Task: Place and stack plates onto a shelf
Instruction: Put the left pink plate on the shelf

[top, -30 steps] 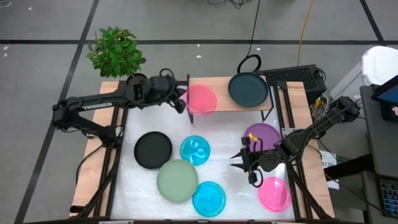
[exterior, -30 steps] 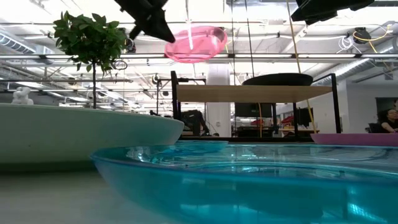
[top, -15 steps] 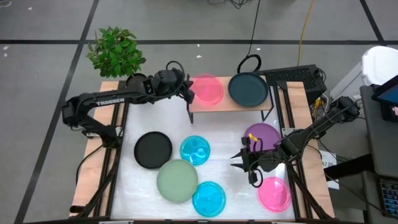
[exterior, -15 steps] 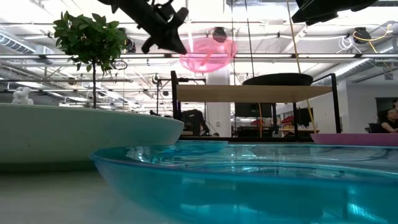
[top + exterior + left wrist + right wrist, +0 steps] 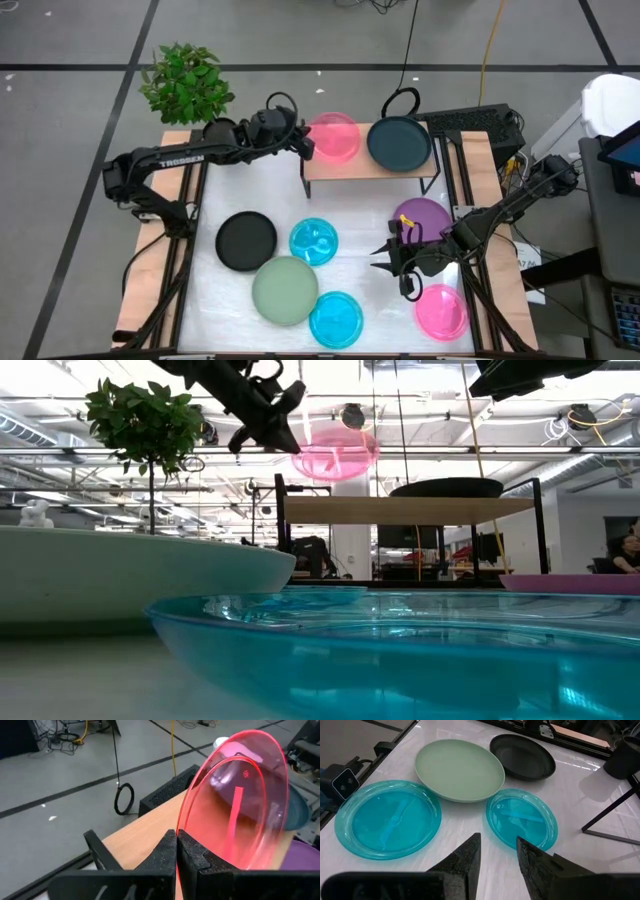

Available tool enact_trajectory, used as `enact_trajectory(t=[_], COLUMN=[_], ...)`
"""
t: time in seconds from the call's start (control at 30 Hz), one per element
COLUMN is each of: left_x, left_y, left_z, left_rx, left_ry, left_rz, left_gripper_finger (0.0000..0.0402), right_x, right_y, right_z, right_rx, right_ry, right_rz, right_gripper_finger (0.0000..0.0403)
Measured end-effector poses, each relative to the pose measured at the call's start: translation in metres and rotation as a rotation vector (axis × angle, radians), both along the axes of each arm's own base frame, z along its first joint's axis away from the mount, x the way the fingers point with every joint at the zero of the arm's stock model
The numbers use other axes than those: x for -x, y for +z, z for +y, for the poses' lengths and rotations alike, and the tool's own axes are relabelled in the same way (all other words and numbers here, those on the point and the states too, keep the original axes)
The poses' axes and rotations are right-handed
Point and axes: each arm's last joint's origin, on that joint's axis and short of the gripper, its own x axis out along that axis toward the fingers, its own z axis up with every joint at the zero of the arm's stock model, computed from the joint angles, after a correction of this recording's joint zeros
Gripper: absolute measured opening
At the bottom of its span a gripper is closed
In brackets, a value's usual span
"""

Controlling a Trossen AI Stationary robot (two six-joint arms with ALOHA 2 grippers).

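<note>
My left gripper (image 5: pixel 303 143) is shut on a clear pink plate (image 5: pixel 335 137), which hangs in the air over the left half of the shelf (image 5: pixel 372 168), a low wooden riser on black legs. A dark teal plate (image 5: pixel 399 143) lies flat on the shelf's right half. On the table lie a black plate (image 5: pixel 246 240), two cyan plates (image 5: pixel 313 241) (image 5: pixel 335 318), a sage green plate (image 5: pixel 285 290), a purple plate (image 5: pixel 424 215) and another pink plate (image 5: pixel 441 311). My right gripper (image 5: pixel 385 258) hovers open beside the purple plate. My left gripper pinches the pink plate's rim (image 5: pixel 183 826) between its two shut fingers, at the edge nearest the table's left side. The fingers come from the table's left, slanting a little downward. The plate is lifted clear above the shelf top (image 5: pixel 410 508), close to level and slightly tilted.
A potted plant (image 5: pixel 187 82) stands at the table's far left corner. A thick black box and cables lie behind the shelf on the right. White tabletop shows between the shelf and the plates on the table.
My left gripper has carried the pink plate toward the table's far edge and a little to the right, sinking slightly. The plate has gone from the shelf's front left corner to above its left half. The grip has stayed shut, and the wrist has rolled a little.
</note>
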Motion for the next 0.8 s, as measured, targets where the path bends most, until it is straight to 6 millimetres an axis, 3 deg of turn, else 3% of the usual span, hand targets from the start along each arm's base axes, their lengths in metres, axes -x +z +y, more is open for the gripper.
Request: enact_trajectory(t=[0.33, 0.8], left_x=[-0.016, -0.018], left_y=[-0.031, -0.035], left_z=[0.014, 0.019], left_rx=[0.054, 0.062], left_ry=[0.034, 0.052], left_rz=[0.059, 0.043], left_gripper_finger=[0.0, 0.0014], right_x=[0.0, 0.002], right_y=[0.0, -0.001], right_z=[0.0, 0.003], right_rx=[-0.003, 0.0], right_ry=[-0.002, 0.014], right_rz=[0.0, 0.008], right_gripper_finger=[0.0109, 0.0109])
